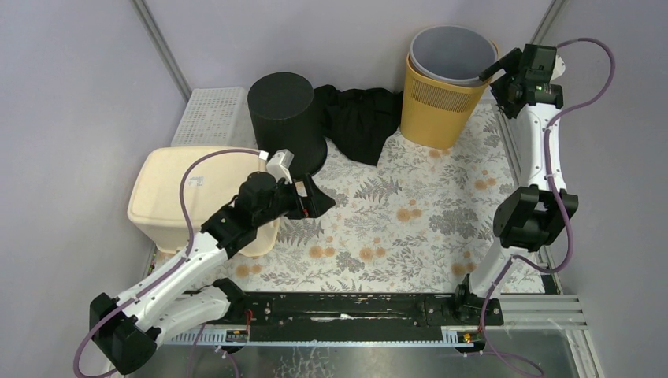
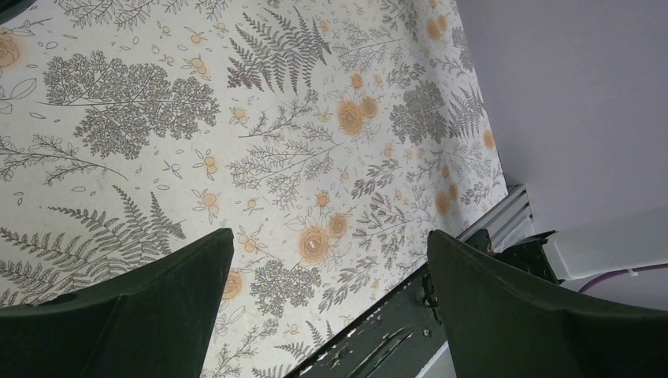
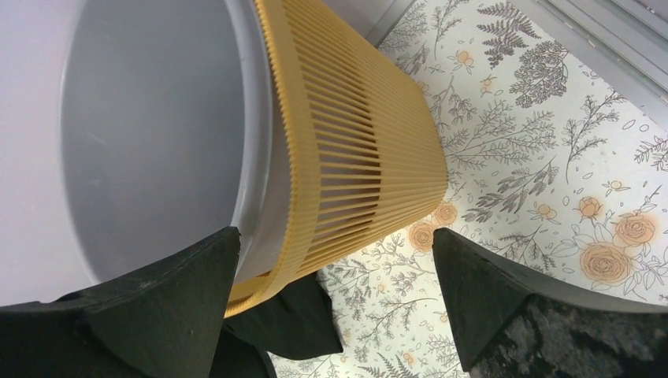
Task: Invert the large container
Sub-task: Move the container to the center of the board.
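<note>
A yellow slatted basket (image 1: 433,106) stands upright at the back right with a grey bin (image 1: 449,51) nested inside it, mouth up. My right gripper (image 1: 495,69) is open at their right rim. In the right wrist view the gripper (image 3: 335,252) straddles the rim: one finger is over the grey bin (image 3: 150,118), the other outside the yellow basket (image 3: 354,157). It touches nothing that I can see. My left gripper (image 1: 311,197) is open and empty over the floral mat (image 2: 315,157).
A black round bin (image 1: 287,118) stands bottom-up at the back centre, with black cloth (image 1: 358,118) between it and the basket. A cream container (image 1: 189,197) sits under the left arm, flat face up. A white lattice tray (image 1: 211,114) lies behind it. Walls close in on both sides.
</note>
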Robot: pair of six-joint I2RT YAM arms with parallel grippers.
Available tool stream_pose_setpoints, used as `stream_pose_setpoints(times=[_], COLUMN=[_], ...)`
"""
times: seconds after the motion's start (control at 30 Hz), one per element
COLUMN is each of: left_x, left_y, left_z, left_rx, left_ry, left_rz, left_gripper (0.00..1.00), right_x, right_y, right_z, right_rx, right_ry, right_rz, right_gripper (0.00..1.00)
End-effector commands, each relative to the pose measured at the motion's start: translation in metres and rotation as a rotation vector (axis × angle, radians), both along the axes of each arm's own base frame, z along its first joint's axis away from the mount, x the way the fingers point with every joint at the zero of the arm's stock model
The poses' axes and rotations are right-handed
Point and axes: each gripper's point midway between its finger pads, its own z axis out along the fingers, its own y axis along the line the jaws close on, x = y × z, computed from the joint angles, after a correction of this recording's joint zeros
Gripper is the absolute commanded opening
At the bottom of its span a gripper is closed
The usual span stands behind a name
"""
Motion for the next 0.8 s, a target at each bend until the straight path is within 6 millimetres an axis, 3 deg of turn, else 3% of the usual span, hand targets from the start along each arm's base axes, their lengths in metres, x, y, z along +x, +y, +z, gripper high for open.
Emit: stream_pose_setpoints(times=[0.0, 0.23, 0.43, 0.53, 0.77], left_x=[0.006, 0.009, 0.011, 0.011, 0.012], left_y=[-0.001, 0.002, 0.000, -0.001, -0.003], left_z=[0.011, 0.009, 0.006, 0.002, 0.001], left_rx=[0.012, 0.042, 0.045, 0.049, 0.044], left_ry=[-0.035, -0.033, -0.025, -0.016, -0.012], left_rz=[0.004, 0.016, 0.015, 0.010, 0.004], left_gripper=[1.00, 1.00, 1.00, 1.00, 1.00], right_x=[0.017, 0.040, 0.043, 0.040, 0.015], right_y=[-0.007, -0.003, -0.005, -0.002, 0.005], right_z=[0.001, -0.016, -0.026, -0.016, 0.031], right_rx=[0.018, 0.042, 0.030, 0.027, -0.008], right_ry=[-0.054, -0.025, -0.010, -0.051, -0.159], right_rz=[0.008, 0.067, 0.076, 0.093, 0.106], right_gripper=[0.99, 1.00, 1.00, 1.00, 1.00])
